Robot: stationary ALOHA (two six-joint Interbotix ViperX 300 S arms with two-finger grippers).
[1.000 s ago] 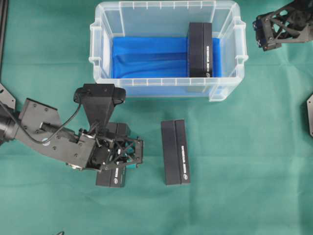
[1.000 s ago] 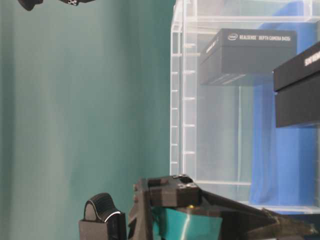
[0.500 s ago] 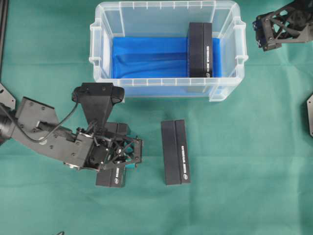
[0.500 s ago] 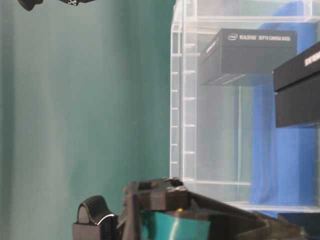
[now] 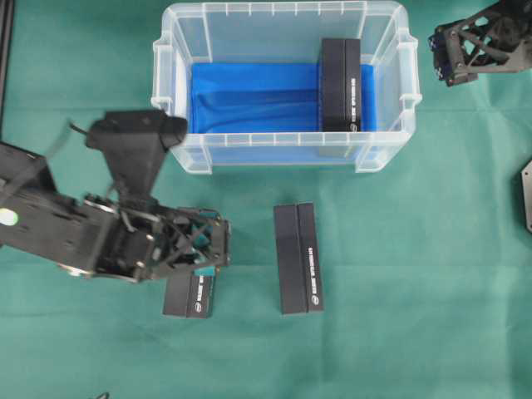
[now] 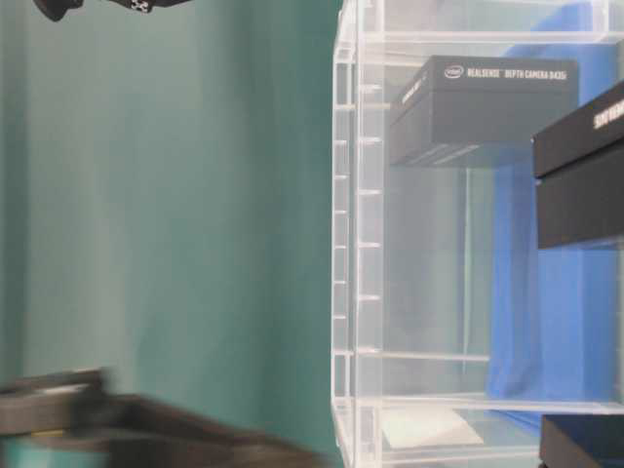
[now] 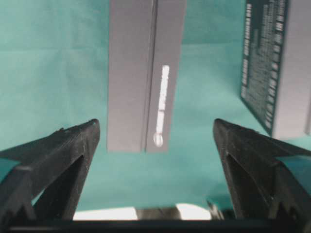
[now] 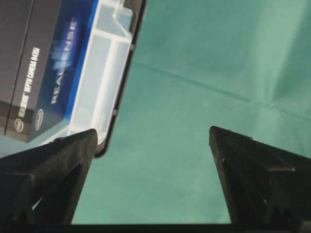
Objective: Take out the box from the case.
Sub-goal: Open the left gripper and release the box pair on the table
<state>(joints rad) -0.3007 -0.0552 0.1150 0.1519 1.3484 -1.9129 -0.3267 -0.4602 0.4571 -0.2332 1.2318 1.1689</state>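
A: From overhead we see the case point(image 5: 283, 87) on the green bench point(image 5: 416, 274), one dark box point(image 5: 340, 85) standing on its blue cloth point(image 5: 249, 98) at the right end.

B: Our left wrist view adds what overhead hides: the left claw point(image 7: 155, 145) gapes wide, empty, above a second box point(image 7: 145, 73) on the bench.

A: And the right claw point(image 8: 153, 160), equally spread, grips nothing beside the case's rim.

- Left arm point(image 6: 117, 429): motion-blurred in the table-level view; the gripper cannot be made out there.
- Small box point(image 5: 189, 295): upper end hidden beneath the left gripper point(image 5: 218, 245) in the overhead view.
- Right gripper point(image 5: 445, 54): cut off by the overhead frame's right edge.
- Box point(image 6: 585, 444): cropped at the table-level frame's lower right corner.
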